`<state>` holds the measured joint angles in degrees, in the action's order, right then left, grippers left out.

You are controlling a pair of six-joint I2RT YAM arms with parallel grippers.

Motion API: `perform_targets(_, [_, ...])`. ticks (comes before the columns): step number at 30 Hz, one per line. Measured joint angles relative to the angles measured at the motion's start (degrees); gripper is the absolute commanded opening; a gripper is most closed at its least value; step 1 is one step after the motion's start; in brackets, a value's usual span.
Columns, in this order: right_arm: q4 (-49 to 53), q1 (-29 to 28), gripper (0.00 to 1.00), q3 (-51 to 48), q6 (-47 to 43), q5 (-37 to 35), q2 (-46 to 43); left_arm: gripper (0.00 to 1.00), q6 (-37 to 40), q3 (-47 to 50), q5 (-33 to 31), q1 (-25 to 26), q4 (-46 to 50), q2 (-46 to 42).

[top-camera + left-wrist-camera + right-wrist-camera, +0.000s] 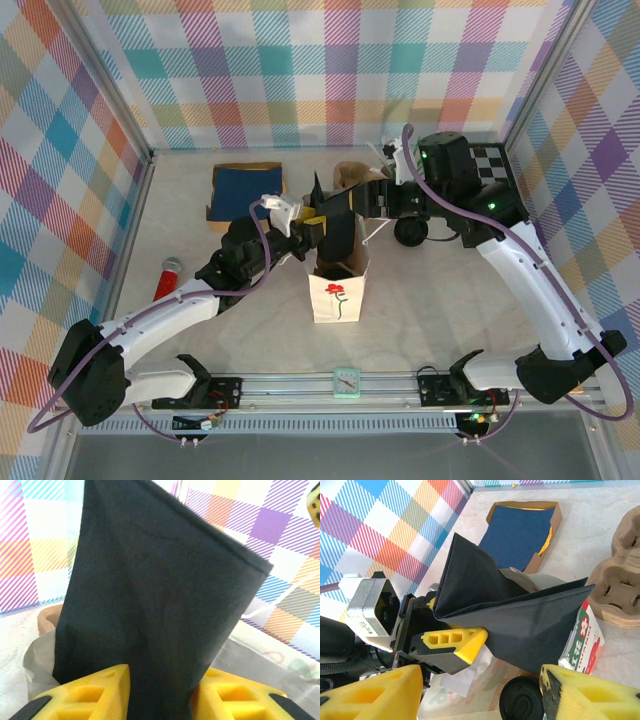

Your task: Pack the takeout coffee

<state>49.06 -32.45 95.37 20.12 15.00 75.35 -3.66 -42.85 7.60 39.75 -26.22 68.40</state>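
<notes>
The white flower-printed paper bag [338, 295] stands open at the table's middle. Inside it, the takeout coffee [522, 700] shows its round black lid in the right wrist view. A dark navy napkin [338, 232] sticks up out of the bag mouth. My left gripper [303, 226] reaches it from the left. In the left wrist view the napkin [150, 595] fills the gap of the left gripper [160, 692], with both yellow fingers against it. My right gripper [480, 700] hangs open over the bag with nothing between its fingers. It comes in from the right [345, 205].
A cardboard box of blue napkins [247, 192] lies at the back left. A brown pulp cup carrier [620, 580] sits behind the bag. A red-and-green printed packet [585, 640] leans at the bag's side. A red-topped object [168, 275] lies at the left.
</notes>
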Motion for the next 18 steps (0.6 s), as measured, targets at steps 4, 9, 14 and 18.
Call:
perform_targets(4, [0.0,0.0,0.64,0.0,0.0,0.0,0.0,0.41,0.0,-0.1,0.0,0.0,0.8,-0.3])
perform_targets(9, [0.0,0.0,0.64,0.0,0.0,0.0,0.0,0.41,0.0,-0.1,0.0,0.0,0.9,-0.7])
perform_targets(14, [0.0,0.0,0.64,0.0,0.0,0.0,0.0,0.41,0.0,-0.1,0.0,0.0,1.1,-0.7])
perform_targets(18, [0.0,0.0,0.64,0.0,0.0,0.0,0.0,0.45,0.0,-0.2,0.0,0.0,1.5,-0.7])
